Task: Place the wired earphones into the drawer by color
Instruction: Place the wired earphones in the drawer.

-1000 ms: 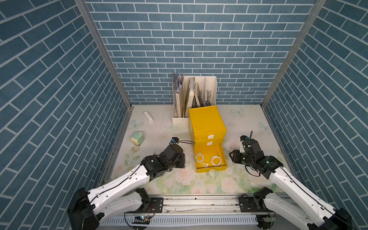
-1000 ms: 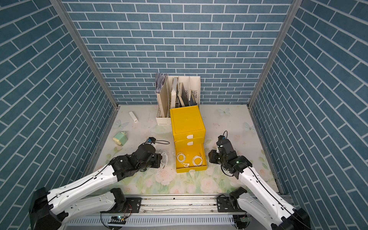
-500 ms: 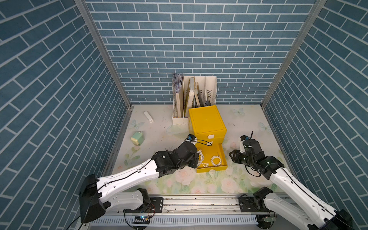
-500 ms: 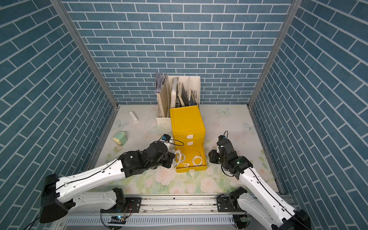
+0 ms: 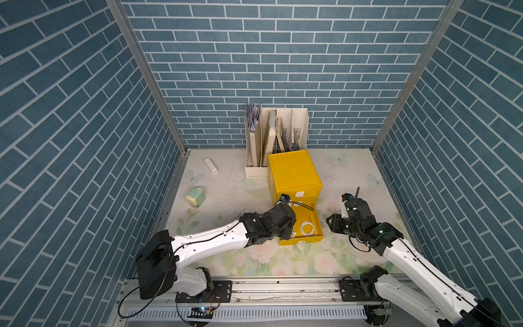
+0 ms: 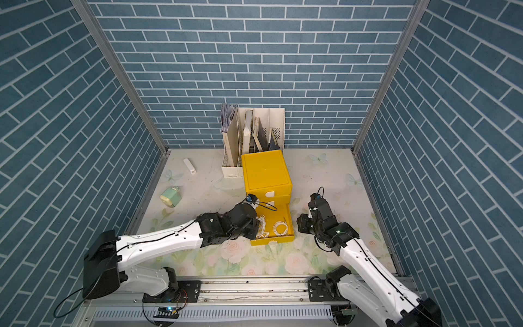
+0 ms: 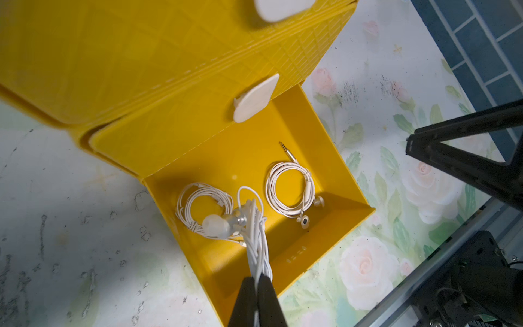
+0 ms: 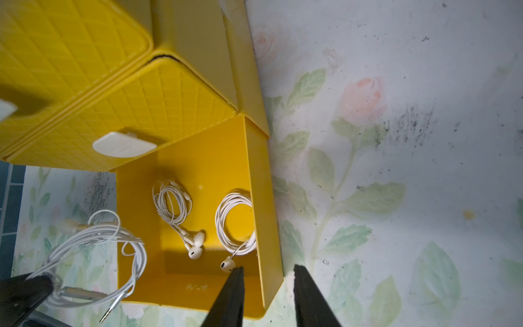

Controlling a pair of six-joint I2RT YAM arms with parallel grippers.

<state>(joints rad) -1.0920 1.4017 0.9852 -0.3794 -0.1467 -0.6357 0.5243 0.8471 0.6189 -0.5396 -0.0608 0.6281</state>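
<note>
Left gripper point(image 7: 256, 279): jaws pinched together on a white earphone bundle point(image 7: 254, 235), cable strands squeezed between the black fingers point(image 7: 246, 294). The bundle hangs as a long loop, one earbud blurred close to the lens. In a top view it sits at the 9 o'clock edge of the open drawer point(image 6: 288, 223); I cannot tell whether it touches the drawer.

Inside the drawer, two more white sets lie flat and apart: a tied white coil point(image 7: 203, 206) on the 9 o'clock side and a round white coil point(image 7: 288, 186) on the 3 o'clock side, its plug pointing towards the cabinet.

Right gripper point(image 8: 267, 269): jaws apart, nothing between them. It hovers at the drawer's 3 o'clock wall, by the front corner.

The drawer is the lowest one of the yellow cabinet point(image 5: 293, 172), pulled out towards 6 o'clock. A white file organiser point(image 5: 276, 136) stands at the cabinet's 12 o'clock. On the floral tabletop point(image 5: 254, 254), out at 9 to 10 o'clock, lie a small green box point(image 5: 195, 196) and a white stick point(image 5: 210, 165).
</note>
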